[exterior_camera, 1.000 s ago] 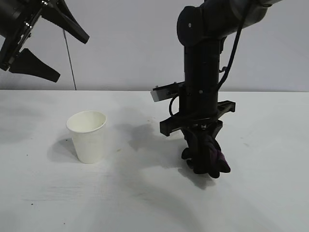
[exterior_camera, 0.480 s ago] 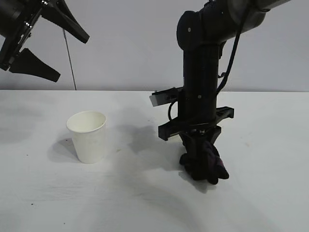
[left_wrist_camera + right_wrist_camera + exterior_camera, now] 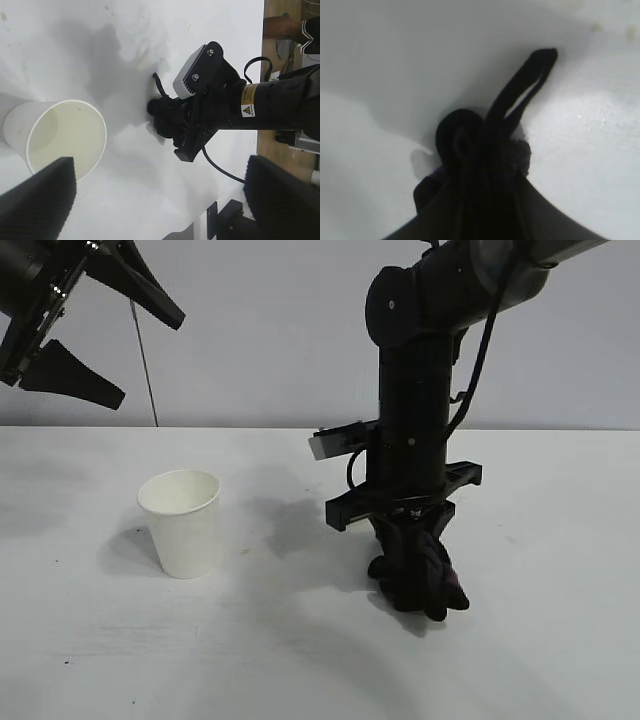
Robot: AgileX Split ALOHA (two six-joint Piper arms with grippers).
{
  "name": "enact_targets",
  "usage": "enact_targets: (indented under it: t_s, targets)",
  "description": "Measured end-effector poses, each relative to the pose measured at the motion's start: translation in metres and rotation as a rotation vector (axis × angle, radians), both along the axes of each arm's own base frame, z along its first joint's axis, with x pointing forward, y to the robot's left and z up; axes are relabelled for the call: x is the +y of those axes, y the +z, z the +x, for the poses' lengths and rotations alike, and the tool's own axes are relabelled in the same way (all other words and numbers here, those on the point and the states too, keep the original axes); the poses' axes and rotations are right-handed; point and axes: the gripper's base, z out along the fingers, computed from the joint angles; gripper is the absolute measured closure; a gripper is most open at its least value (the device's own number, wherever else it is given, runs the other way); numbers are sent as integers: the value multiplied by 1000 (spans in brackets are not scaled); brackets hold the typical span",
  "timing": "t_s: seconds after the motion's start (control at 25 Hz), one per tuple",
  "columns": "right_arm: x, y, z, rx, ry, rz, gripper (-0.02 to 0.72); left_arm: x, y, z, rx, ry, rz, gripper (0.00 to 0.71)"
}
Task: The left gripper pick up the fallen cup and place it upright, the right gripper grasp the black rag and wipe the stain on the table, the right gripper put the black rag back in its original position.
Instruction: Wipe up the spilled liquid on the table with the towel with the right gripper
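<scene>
I've got the right claw (image 3: 412,585) pointing straight down at centre-right of the exterior frame, clamped on the black rag (image 3: 432,582), which bunches around and below the fingers and presses onto the surface (image 3: 320,660). In the right wrist frame the rag (image 3: 480,165) fills the lower middle, with a thin loop of cloth sticking out toward the upper right. The cup (image 3: 182,523) stands upright at left-centre of the exterior frame, mouth up, well apart from the rag. The left claw (image 3: 95,335) sits high in the upper left corner, fingers spread wide, holding nothing, clear of the cup. From the left wrist frame I see the cup (image 3: 55,137) at lower left, its mouth facing the camera, with the right arm and rag at centre. Stain: only faint yellowish traces between cup and rag (image 3: 245,551) in the exterior frame; a few small yellowish specks show at the upper right corner of the right wrist frame.
</scene>
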Motion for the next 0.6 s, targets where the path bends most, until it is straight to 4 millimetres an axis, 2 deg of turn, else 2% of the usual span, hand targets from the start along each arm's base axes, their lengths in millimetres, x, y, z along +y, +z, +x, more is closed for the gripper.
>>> enact_targets:
  t_s: [0.6]
  targets:
    - [5, -9, 4, -12, -41, 38, 590, 0, 0, 0, 0, 0, 0, 53]
